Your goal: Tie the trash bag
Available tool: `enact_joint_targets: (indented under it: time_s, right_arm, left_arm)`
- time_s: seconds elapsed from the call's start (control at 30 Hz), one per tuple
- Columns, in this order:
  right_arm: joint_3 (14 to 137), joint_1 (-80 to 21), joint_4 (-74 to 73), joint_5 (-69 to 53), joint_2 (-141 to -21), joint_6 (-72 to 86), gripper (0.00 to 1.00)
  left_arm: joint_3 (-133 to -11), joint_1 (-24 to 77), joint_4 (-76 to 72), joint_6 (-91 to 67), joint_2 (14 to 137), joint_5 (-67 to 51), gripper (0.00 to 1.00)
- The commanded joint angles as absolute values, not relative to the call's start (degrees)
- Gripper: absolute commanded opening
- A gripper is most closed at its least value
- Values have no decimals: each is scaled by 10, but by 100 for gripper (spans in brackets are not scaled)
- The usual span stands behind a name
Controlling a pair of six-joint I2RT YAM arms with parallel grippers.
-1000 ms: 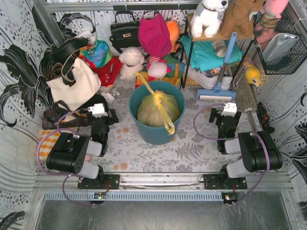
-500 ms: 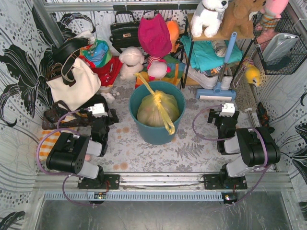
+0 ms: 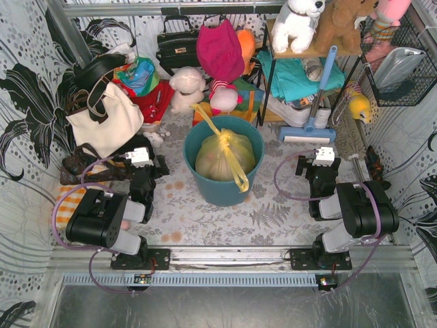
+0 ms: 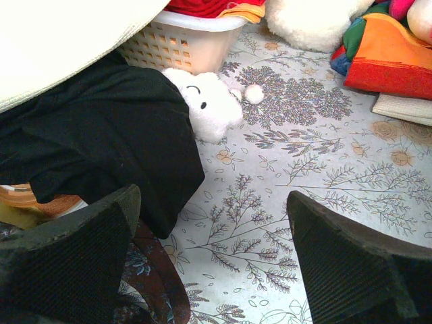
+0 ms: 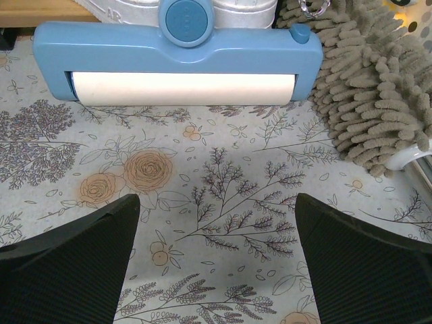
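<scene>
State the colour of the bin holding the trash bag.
The bin is teal, clearest in the top external view.

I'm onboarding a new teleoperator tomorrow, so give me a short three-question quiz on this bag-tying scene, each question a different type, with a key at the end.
1. True or false: the yellow trash bag sits inside the teal bin.
2. Multiple choice: what lies on the floor straight ahead of the right end effector in its wrist view? A) a blue sweeper head B) a cardboard box C) a glass bottle
3. Fill in: the left end effector and the right one are both ____, holding nothing.

Key: 1 true; 2 A; 3 open.
</scene>
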State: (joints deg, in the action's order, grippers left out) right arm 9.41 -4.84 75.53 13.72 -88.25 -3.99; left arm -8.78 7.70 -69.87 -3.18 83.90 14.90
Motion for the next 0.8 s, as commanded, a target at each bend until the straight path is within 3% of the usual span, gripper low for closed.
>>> enact_joint_targets:
  time_s: [0.0, 0.77]
  right_arm:
    - [97, -43, 784, 142, -886, -41, 97]
    - [100, -43, 775, 140, -886, -37, 97]
  left_arm:
    - [-100, 74, -735, -35, 841, 148, 98]
    - [-101, 74, -733, -35, 840, 149, 98]
